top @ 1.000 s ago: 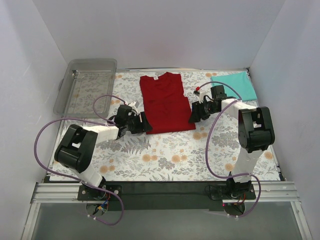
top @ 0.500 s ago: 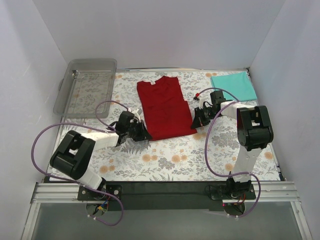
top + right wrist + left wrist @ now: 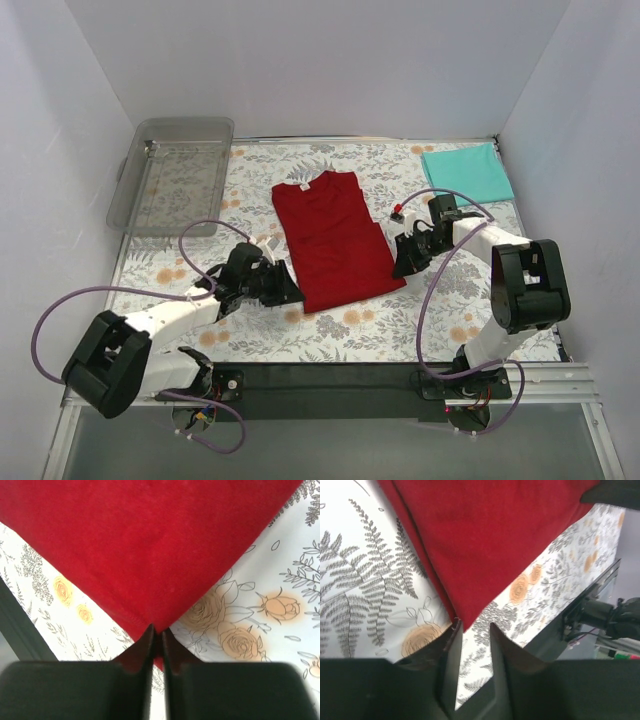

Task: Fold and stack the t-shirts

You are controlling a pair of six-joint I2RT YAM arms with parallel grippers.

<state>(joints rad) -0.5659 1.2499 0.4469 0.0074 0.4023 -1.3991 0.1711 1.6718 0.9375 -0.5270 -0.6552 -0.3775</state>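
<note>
Floral worktop (image 3: 340,330) carries the plain dark red cloth shirt (image 3: 335,235) at centre. Right hand (image 3: 156,629) pinches one hem corner. Left hand (image 3: 473,630), narrowly parted, barely meets the other corner, which could slip and skew the fold.

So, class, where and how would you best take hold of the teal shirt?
Probably the near-left corner, approached from the near left: the teal shirt lies flat and folded, its right edge hard by the wall.

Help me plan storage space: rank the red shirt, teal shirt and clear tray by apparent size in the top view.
1. clear tray and dark red shirt: too alike to rank.
2. teal shirt: clearly smallest.
</note>
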